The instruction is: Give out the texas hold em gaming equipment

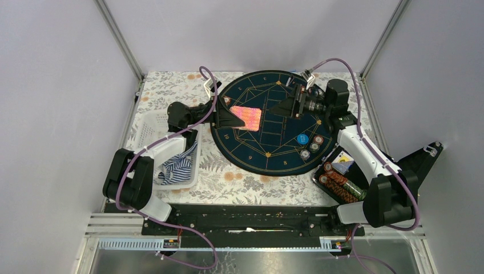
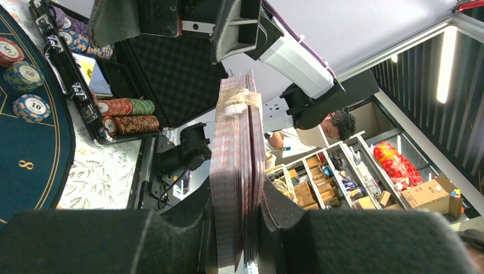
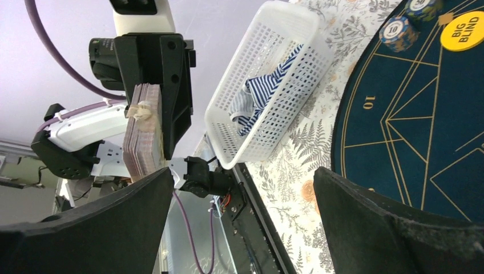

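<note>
Red-patterned card deck (image 1: 247, 117), navy gold-lined mat (image 1: 274, 145), blue-white striped cloth (image 1: 178, 166)

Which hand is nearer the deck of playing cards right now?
Left. The left hand is clamped on the deck; the right hand stands open just to its side, facing it, not touching.

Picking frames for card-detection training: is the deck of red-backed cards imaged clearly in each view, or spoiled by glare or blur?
Top external: the banded deck of red-backed playing cards glows washed-out pink. Left wrist: deck edge-on and sharp in the left gripper; a ceiling strip light glares. Right wrist: deck small but sharp; the open right gripper is dark blur.
</note>
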`<state>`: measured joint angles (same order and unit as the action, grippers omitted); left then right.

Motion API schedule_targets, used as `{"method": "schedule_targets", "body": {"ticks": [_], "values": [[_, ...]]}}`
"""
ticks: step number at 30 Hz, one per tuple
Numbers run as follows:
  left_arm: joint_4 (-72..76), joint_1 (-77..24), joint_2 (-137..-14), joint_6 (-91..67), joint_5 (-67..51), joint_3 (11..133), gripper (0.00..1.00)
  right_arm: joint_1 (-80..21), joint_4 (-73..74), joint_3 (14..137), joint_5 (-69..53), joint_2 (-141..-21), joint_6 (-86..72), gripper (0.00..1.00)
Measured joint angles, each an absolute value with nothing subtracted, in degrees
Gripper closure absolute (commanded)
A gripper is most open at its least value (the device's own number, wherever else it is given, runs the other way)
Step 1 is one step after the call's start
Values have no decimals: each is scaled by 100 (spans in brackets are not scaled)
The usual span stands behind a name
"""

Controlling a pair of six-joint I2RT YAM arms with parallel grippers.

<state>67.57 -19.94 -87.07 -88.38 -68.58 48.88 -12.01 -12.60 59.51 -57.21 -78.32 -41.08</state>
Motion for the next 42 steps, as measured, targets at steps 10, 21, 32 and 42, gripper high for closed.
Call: {"method": "schedule_targets", "body": {"ticks": [10,21,32,42], "values": [[6785,-1994,-8707,-8862,-6838,4803,86,-1544,-1431,5959,-5887,-7944,-4230,0],[6788,-1997,-8707,-8864,-6814,4744,86,-1695,-1435,5999,-5966,-8001,-4230,0],[6788,-2062,-8707,-8879,-6816,4742,85,-1763,-1452,6014,-6007,-8036,-4233,0],[6781,-2110,-8707,-8853,-6820,4742,76,-1785,-1538,6016,-6123,-8077,-4252,0]]}}
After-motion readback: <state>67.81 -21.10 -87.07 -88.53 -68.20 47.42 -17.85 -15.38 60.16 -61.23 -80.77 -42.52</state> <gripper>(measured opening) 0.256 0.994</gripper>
